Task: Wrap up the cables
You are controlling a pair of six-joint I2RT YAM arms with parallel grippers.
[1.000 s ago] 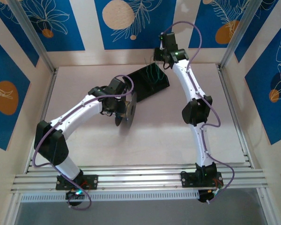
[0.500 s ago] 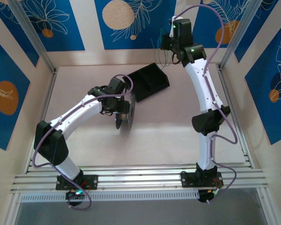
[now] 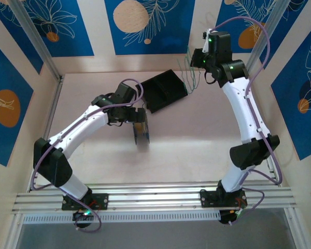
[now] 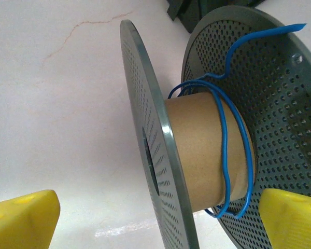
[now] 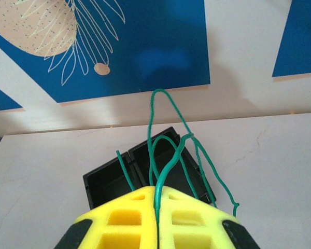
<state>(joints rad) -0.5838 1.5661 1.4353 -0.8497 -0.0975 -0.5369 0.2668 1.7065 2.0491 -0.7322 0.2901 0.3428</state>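
A spool [image 4: 197, 150] with grey perforated flanges and a cardboard core stands on the table, and a blue cable [image 4: 225, 135] is looped loosely round the core. My left gripper [image 4: 155, 220] is open, with one yellow fingertip on each side of the spool and neither pressing on it. From above, the spool [image 3: 141, 132] sits at the left gripper [image 3: 140, 122]. My right gripper [image 5: 156, 199] is shut on green cables [image 5: 168, 145], which hang in loops above the black bin [image 5: 106, 179]. In the top view the right gripper [image 3: 199, 57] is raised near the back wall, the green cables [image 3: 189, 75] dangling from it.
The black two-compartment bin [image 3: 163, 91] lies at the back middle of the table. Aluminium frame posts stand at the back corners and patterned blue walls close in the table. The arm bases sit on the rail [image 3: 155, 197] at the near edge.
The left gripper has opened off the spool, which now shows edge-on. The right arm has swung up and to the right, lifting the green cables out of the bin.
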